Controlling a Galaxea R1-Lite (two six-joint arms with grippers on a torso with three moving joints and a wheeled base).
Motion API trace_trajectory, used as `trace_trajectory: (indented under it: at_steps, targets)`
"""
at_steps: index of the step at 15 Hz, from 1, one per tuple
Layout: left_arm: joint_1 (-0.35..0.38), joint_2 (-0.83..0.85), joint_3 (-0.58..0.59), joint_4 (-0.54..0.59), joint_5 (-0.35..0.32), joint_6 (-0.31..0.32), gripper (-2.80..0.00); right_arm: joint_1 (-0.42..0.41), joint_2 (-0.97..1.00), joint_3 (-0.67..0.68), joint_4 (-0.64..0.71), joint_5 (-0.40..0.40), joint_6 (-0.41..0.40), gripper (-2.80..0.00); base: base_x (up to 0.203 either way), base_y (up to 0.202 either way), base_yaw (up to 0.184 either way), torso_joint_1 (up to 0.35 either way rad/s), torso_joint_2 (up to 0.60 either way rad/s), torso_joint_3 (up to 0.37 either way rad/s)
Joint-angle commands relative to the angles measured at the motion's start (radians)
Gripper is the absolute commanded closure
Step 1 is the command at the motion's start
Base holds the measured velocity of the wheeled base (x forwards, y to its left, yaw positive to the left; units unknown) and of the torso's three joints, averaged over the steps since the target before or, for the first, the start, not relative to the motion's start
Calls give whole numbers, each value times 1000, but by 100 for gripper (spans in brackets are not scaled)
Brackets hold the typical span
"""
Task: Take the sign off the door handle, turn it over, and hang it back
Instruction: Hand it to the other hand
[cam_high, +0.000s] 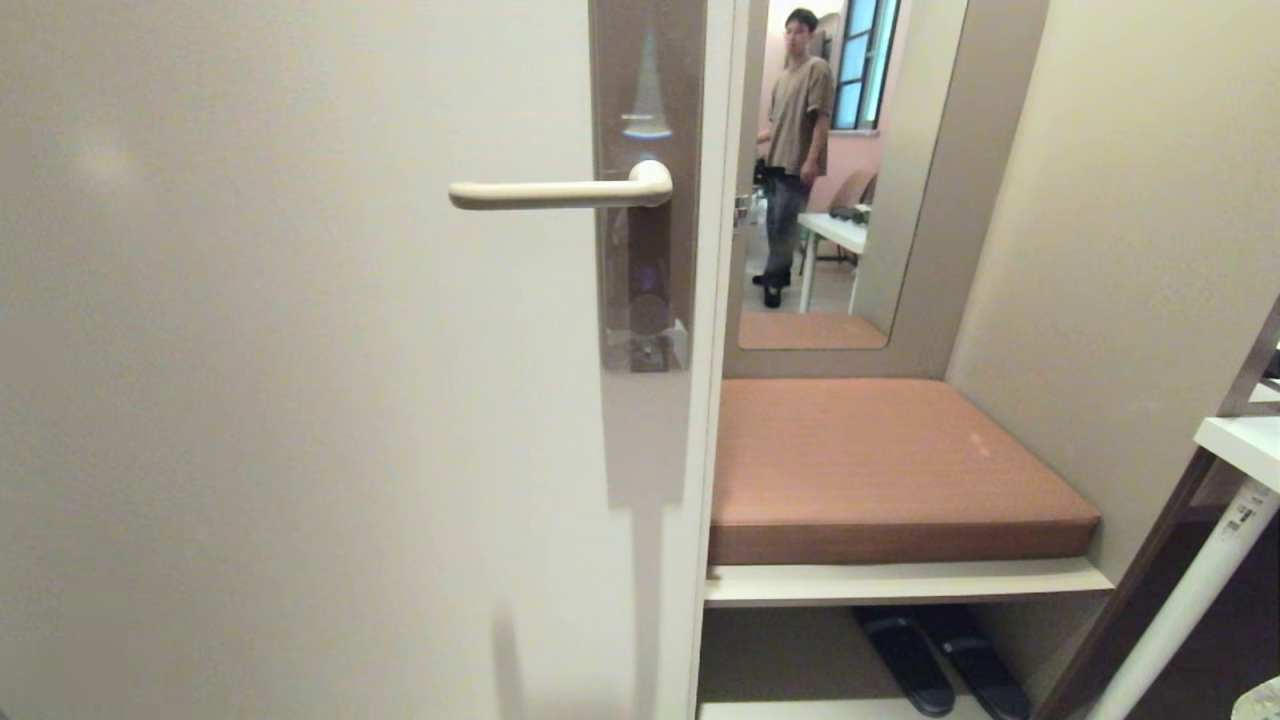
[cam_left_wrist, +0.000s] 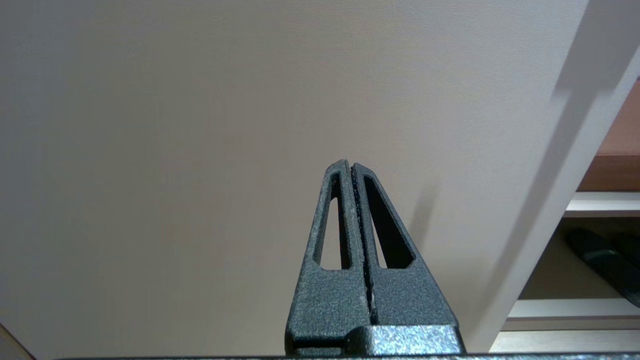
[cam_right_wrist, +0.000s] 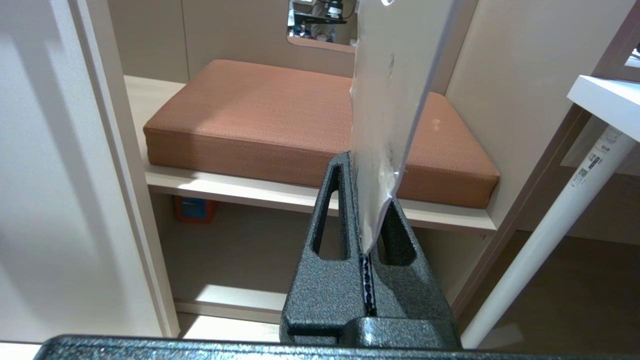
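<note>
The door (cam_high: 300, 400) fills most of the head view, with a cushioned bench (cam_high: 890, 470) beside it and a person (cam_high: 797, 150) reflected in the mirror (cam_high: 850, 180) above the bench. On the door the handle (cam_high: 560, 192) stands level and bare; no sign hangs on it. Neither arm shows in the head view.

The sign (cam_right_wrist: 387, 100) is in the right hand (cam_right_wrist: 367, 235), clamped by its lower edge between the fingers and standing up edge-on in front of the bench, well away from the handle. Which face is which cannot be told from here. The left hand (cam_left_wrist: 352, 170) is closed on nothing, pointing at the bare door panel.

The sign is off, so turning it and rehanging remain. To do it well, the hole end needs to stay free of the grip. I would pass the card to the left hand to flip it, then slide the hole over the lever's free tip, keeping the card level with the lever.
</note>
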Motion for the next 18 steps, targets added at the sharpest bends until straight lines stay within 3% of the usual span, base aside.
trace_trajectory:
  at_steps: [1, 6, 18]
  targets:
    - [0, 0, 0, 1, 2, 0, 0, 0, 0, 0, -1, 1, -1, 0, 0, 0, 0, 0, 0, 0]
    - [0, 0, 0, -2, 29, -35, 0, 0, 0, 0, -1, 1, -1, 0, 0, 0, 0, 0, 0, 0]
    - [0, 0, 0, -1, 29, -33, 0, 0, 0, 0, -1, 1, -1, 0, 0, 0, 0, 0, 0, 0]
